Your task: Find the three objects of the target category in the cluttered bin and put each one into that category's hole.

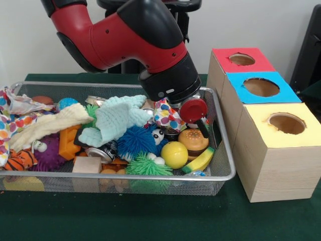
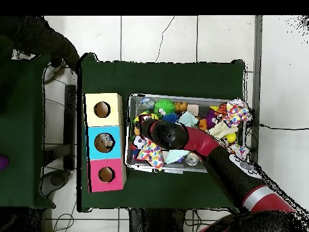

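A wire mesh bin (image 1: 224, 145) holds a heap of toys. My gripper (image 1: 194, 116) hangs under the black wrist at the bin's back right, low over the right edge of a toy burger (image 1: 193, 140); the wrist hides most of it. In front of the burger lie a yellow ball (image 1: 174, 154) and a toy banana (image 1: 199, 161). A mint knitted cloth (image 1: 118, 118), a blue spiky ball (image 1: 136, 140) and a green spiky ball (image 1: 145, 165) fill the middle. From overhead the wrist (image 2: 163, 133) covers the bin's (image 2: 181, 170) right part.
Right of the bin stand three wooden boxes with holes on top: red (image 1: 242, 59), blue (image 1: 261, 87), yellow (image 1: 286, 123). The bin's left side holds a cream cloth (image 1: 47, 125), an orange block (image 1: 67, 143), a can (image 1: 103, 150) and a wooden block (image 1: 87, 164).
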Robot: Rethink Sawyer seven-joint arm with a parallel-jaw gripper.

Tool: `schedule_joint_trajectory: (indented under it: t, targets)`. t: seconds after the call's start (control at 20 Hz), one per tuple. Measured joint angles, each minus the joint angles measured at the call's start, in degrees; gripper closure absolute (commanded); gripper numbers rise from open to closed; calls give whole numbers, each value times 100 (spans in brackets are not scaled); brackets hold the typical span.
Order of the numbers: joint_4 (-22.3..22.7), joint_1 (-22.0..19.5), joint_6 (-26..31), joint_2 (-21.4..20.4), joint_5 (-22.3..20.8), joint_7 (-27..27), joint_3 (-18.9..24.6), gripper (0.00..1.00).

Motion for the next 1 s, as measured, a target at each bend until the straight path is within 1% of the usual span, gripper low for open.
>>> schedule_joint_trajectory:
  t: [1.0]
  targets:
    - [-14,138,70,-61,6,0,-3,100]
